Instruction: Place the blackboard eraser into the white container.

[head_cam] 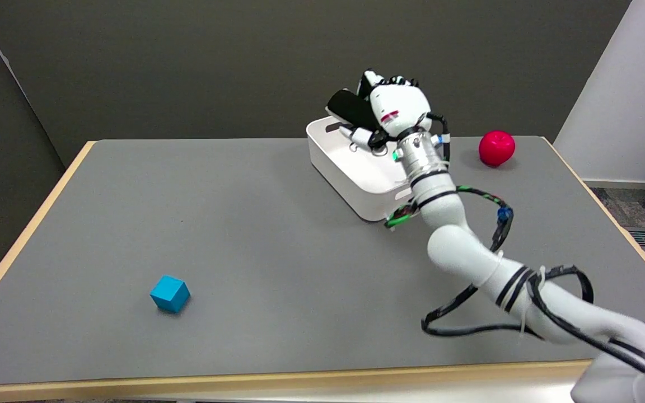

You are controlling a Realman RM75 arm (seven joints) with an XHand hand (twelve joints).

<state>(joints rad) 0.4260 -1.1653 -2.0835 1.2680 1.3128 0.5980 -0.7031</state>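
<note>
The robot hand (392, 109) has a glossy white shell with small red markings and white fingers. Behind it sits a ribbed silver wrist, then white arm segments banded in black, trailed by looping black, green and blue cables.

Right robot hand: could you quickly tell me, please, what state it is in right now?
Right robot hand: closed around the black blackboard eraser, holding it in the air above the white container.
</note>
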